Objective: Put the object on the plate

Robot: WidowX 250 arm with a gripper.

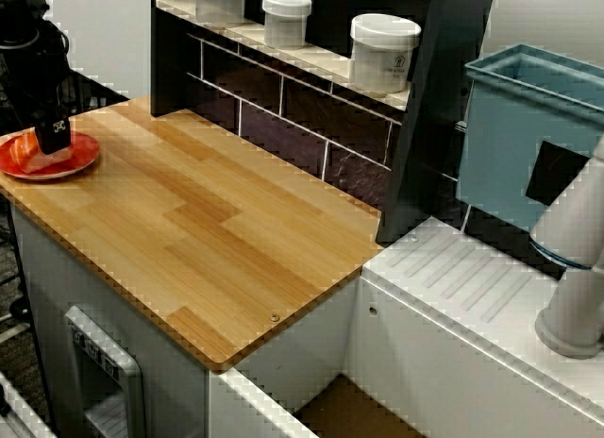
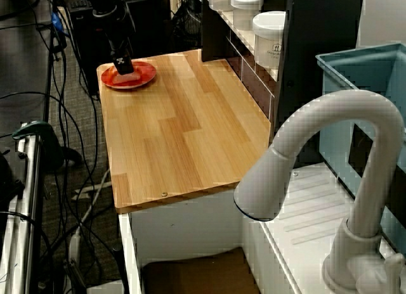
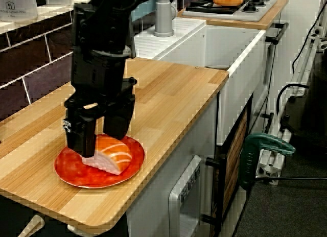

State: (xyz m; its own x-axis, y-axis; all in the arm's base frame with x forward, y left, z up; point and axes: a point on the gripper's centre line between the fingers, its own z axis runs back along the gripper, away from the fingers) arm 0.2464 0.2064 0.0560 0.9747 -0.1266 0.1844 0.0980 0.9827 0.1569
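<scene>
The salmon sushi (image 3: pixel 111 154), orange striped top on white rice, sits on the red plate (image 3: pixel 76 173) at the counter's left end. My black gripper (image 3: pixel 102 145) stands upright over the plate with its jaws on either side of the sushi. Both fingers touch the sushi, so the gripper looks shut on it, and the sushi's base rests on the plate. In the front view the gripper (image 1: pixel 52 147) covers a small part of the sushi on the plate (image 1: pixel 80 158). In the side view the gripper (image 2: pixel 122 67) is over the plate (image 2: pixel 143 75).
Three white lidded jars (image 1: pixel 384 53) stand on the shelf above the tiled back wall. The wooden counter (image 1: pixel 208 221) runs right to a white sink unit (image 1: pixel 472 296) with a faucet (image 2: pixel 330 129) and a blue bin (image 1: pixel 528 136). The counter's front edge is beside the plate.
</scene>
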